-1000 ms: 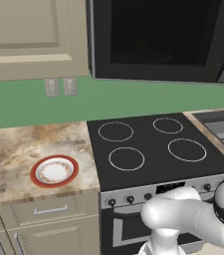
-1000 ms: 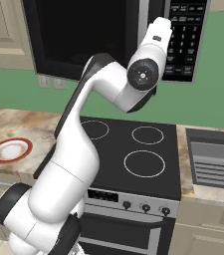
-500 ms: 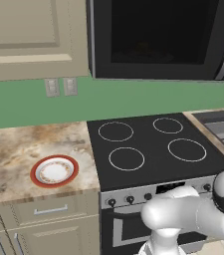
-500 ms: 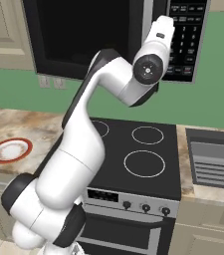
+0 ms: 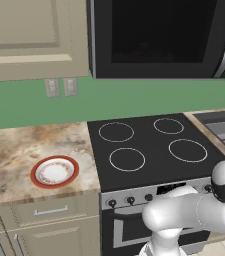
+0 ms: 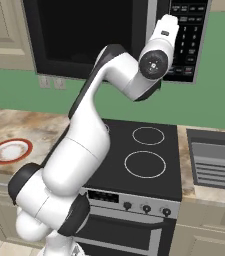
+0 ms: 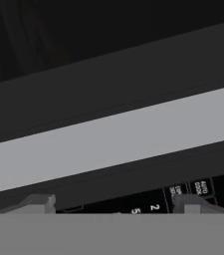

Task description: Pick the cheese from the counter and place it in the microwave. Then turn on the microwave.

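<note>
Left base view: we see the microwave (image 5: 159,37) hung above the black stovetop (image 5: 151,150), its dark window filling the upper middle. Behind the glass a faint orange-brown smudge may be the cheese (image 5: 143,48), though we cannot be sure of it. To the left, the marbled counter (image 5: 14,150) carries a white plate with a red rim (image 5: 55,172), lying flat and well apart from the stovetop edge. Part of the white arm (image 5: 194,215) curves across the lower right.

Right base view: we note the arm (image 6: 84,150) rising from the lower left and bending up to the microwave (image 6: 84,35). Its hand reaches the silver trim just beside the button panel (image 6: 188,35); the finger tips themselves are hidden behind the wrist. The plate (image 6: 10,151) sits on the counter (image 6: 39,132) at far left; a sink (image 6: 216,165) lies right of the stovetop (image 6: 144,155).

Hand view: we look close along the gripper (image 7: 117,203). Its two tips stand wide apart with nothing between them, so the pincer is released. Beyond them run the silver trim band (image 7: 108,139) and keypad buttons (image 7: 178,196) marked with digits.
</note>
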Controlling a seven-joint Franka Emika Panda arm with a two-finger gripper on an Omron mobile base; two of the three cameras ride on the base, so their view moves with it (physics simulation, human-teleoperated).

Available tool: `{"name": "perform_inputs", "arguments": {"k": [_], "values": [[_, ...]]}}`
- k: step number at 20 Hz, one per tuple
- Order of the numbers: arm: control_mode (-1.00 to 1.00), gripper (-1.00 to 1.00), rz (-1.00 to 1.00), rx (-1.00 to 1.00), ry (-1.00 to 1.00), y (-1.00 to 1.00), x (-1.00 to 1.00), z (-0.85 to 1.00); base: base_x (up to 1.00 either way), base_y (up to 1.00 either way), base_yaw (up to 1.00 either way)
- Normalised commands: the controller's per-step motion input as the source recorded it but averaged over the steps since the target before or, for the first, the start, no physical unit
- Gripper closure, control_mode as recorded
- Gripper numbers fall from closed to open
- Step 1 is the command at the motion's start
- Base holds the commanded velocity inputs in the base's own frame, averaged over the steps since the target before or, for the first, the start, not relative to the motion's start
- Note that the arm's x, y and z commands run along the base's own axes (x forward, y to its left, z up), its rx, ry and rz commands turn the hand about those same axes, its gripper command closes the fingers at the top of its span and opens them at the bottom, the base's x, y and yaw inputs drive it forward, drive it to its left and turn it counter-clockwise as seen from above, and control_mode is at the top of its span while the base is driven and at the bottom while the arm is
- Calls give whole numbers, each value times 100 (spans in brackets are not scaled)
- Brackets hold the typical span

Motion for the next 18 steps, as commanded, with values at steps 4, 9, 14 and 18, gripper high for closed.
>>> {"name": "perform_inputs", "arguments": {"k": [4,9,14,18], "values": [[-100,-100,0,3,0,37,51,0,0,0,0],[-100,-100,0,2,-1,37,54,0,0,0,0],[-100,-100,0,2,-4,35,50,0,0,0,0],[-100,-100,1,5,-3,34,52,0,0,0,0]]}}
